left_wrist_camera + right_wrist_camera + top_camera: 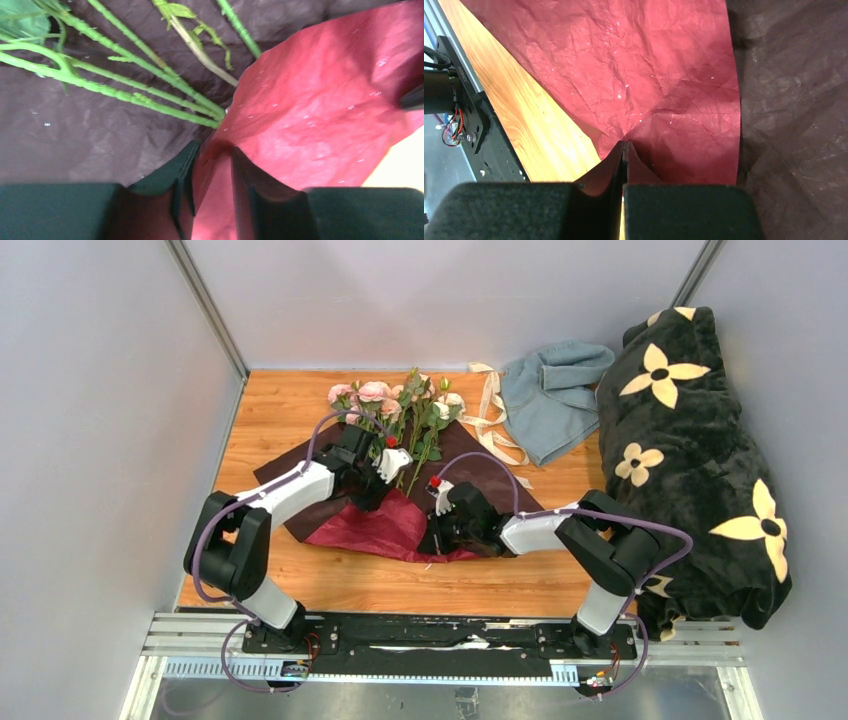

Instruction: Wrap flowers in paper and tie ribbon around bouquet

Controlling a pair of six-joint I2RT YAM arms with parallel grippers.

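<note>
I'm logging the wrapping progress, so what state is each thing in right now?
flowers: lying loose on the paper, unwrapped.
paper: spread out, near part folded over the stem ends, red side up.
ribbon: untied, heaped at the back beside the cloth.
left tool: jaws slightly apart, paper fold between them; grip unclear.
right tool: shut on the paper's edge.
cloth: crumpled.

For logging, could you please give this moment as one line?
left gripper: open astride dark red crinkled paper sheet; right gripper: shut on it; pink roses: stem ends covered
</note>
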